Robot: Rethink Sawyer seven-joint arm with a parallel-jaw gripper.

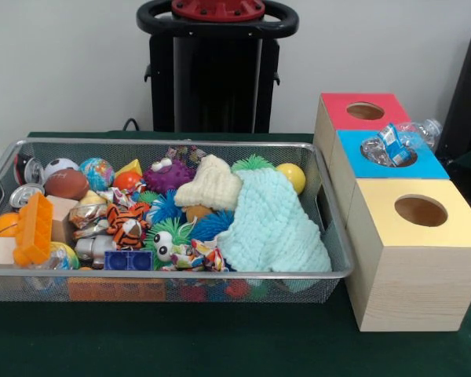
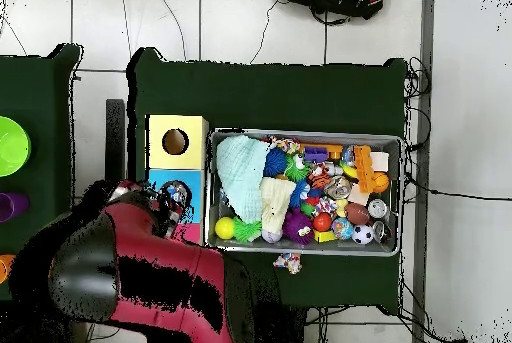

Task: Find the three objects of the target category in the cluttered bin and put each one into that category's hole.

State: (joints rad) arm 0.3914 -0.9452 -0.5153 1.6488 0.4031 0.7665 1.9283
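Three boxes: red-topped box (image 1: 359, 106), blue-topped box (image 1: 424, 164) and yellow-topped box (image 1: 447, 228), in a row right of the bin, front view.
Bin (image 1: 173, 272): silver wire mesh, left on the green table (image 1: 220, 345), crammed with toys.
Bin, left part: orange brick (image 1: 33, 228), brown football (image 1: 66, 183), globe ball (image 1: 96, 172), silver can (image 1: 25, 194).
Bin, middle: tiger-striped toy (image 1: 128, 223), purple spiky ball (image 1: 168, 176), cream cloth (image 1: 212, 185).
Bin, right part: pale green knitted cloth (image 1: 272, 228), yellow ball (image 1: 292, 176) behind it.
Hole (image 1: 389, 151): in the blue top, filled by a clear bottle (image 1: 386, 146) with a blue label.
Bottle's capped end: sticking out over the blue top.
Arm (image 2: 150, 279): red and black, over the boxes, overhead view.
Gripper (image 2: 172, 197): above the blue top; opening and grasp impossible to tell.
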